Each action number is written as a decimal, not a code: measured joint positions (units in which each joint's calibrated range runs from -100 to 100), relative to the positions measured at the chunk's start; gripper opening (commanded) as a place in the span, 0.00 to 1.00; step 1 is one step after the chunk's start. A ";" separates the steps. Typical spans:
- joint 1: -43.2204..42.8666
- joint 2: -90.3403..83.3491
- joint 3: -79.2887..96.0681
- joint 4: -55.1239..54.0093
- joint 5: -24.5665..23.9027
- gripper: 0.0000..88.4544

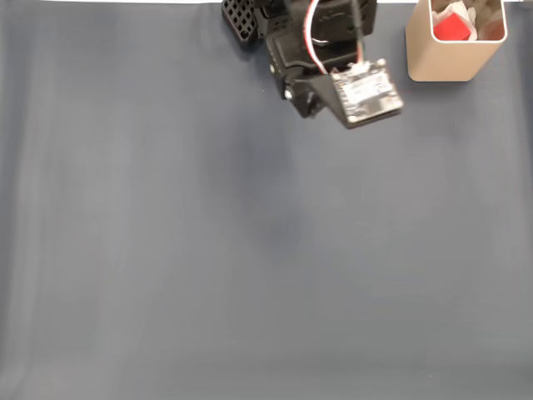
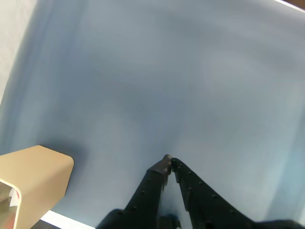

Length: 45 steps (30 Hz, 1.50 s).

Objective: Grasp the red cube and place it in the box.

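One red cube point(image 1: 450, 27) inside one box point(image 1: 450, 60); tool point(image 2: 168, 161) clenched, empty.

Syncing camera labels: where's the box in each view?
Fixed view: the box stands at the top right corner, with the red cube inside it.
Wrist view: its tan wall fills the bottom left corner, left of the shut gripper.
Shared landmark: the blue-grey table cover.

In the fixed view the red cube point(image 1: 451, 27) sits inside the box point(image 1: 450, 62) at the top right of the table point(image 1: 250, 250), with the arm point(image 1: 321, 50) just left of it.
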<state>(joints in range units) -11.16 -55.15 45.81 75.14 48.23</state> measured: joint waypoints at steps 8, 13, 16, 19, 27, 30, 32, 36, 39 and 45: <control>3.01 -8.29 11.20 -1.95 -1.07 0.00; 4.13 -11.68 16.48 -3.49 -2.30 0.00; 5.34 -13.29 18.58 -4.63 -2.59 0.00; 6.46 -15.25 21.13 -6.34 -2.64 0.00; 7.52 -23.54 29.69 -11.78 -3.71 0.00; 7.82 -27.37 33.06 -13.65 -4.00 0.00; 8.27 -29.69 35.25 -14.78 -4.20 0.00; 9.09 -34.60 40.07 -15.19 -4.20 0.00; 9.70 -37.98 43.26 -15.19 -4.20 0.00; 10.82 -43.69 49.00 -14.62 -4.20 0.00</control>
<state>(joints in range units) -0.34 -98.84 94.81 60.52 44.03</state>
